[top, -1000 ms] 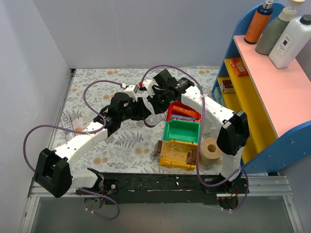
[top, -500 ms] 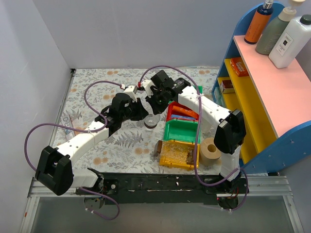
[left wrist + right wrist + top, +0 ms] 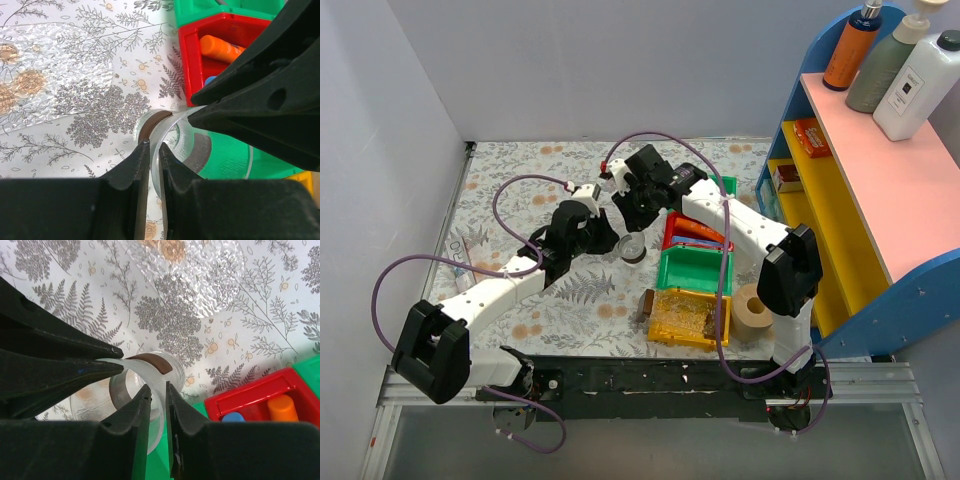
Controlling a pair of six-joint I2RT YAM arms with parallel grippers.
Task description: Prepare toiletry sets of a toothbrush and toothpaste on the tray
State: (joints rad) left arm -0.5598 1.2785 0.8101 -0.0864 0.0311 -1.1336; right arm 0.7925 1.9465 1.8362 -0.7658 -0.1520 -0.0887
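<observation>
Found left gripper (image 3: 154, 145) pinched on clear cup (image 3: 175, 131) rim; found right gripper (image 3: 157, 387) astride same wall, grip undeterminable; noted cup largely masked by both; located toothpaste (image 3: 232, 416) beyond in red bin (image 3: 250, 386), orange body and blue tip visible.

Bench (image 3: 520, 175) cloth: white, grey fern print, scattered orange blooms.
Red bin (image 3: 186, 60), green bin (image 3: 695, 286), yellow bin (image 3: 685, 340); orange tube (image 3: 220, 47) in the red; clear container (image 3: 185, 135), brown band; left claw (image 3: 154, 147), right claw (image 3: 158, 387) black.
</observation>
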